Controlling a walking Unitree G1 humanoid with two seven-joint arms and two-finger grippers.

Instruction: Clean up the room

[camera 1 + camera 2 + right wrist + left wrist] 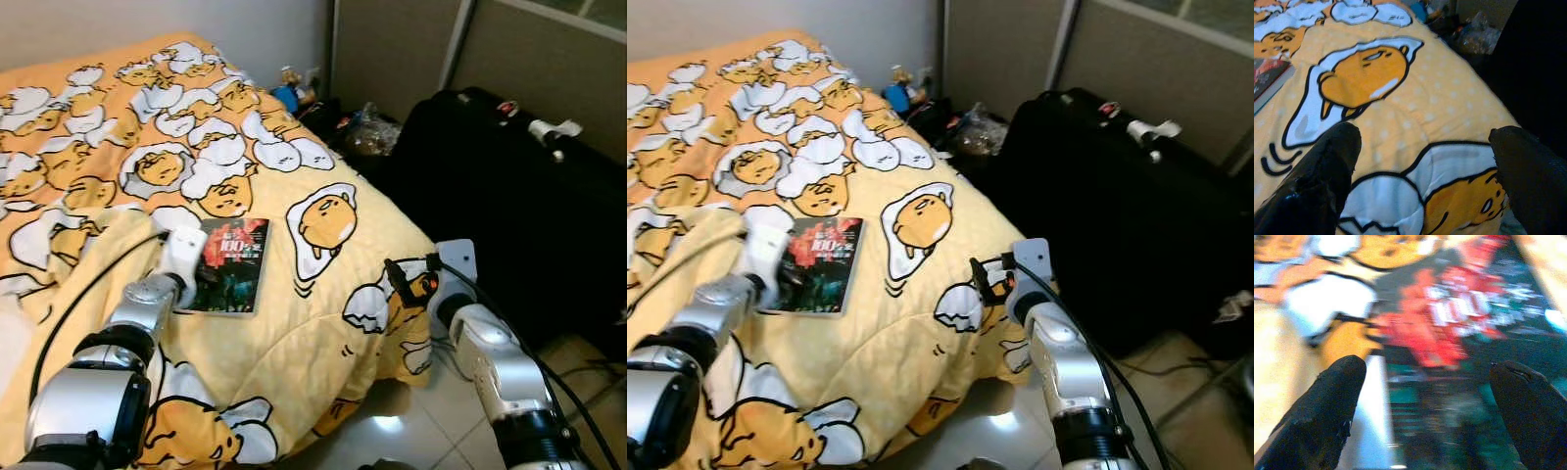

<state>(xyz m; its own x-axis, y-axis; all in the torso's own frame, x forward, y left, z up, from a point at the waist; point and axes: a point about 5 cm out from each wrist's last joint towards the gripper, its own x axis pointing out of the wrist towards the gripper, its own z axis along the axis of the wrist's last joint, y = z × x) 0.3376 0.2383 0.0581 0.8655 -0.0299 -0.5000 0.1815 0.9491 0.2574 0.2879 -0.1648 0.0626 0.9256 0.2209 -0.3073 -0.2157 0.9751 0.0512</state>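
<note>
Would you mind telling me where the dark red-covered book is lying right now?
The book lies flat on the yellow egg-print bedspread near the bed's foot, toward the robot's left, with the open left gripper poised right at its near edge.

We see yellow-orange bedspread (323, 313) printed with white-and-yellow egg cartoons outlined in black, faint pale dots between them. Under our left end effector (1425, 401), book (230, 264) with dark cover: red artwork, white lettering, teal-green lower part. Fingers (1317, 416) of left end effector glossy black; same black on right end effector (1425, 181), hovering over one egg print. Our arms silver with black cables. Beyond right end effector, suitcase (509, 196) black with white tag. Floor (411, 421) pale, glossy tile.
</note>
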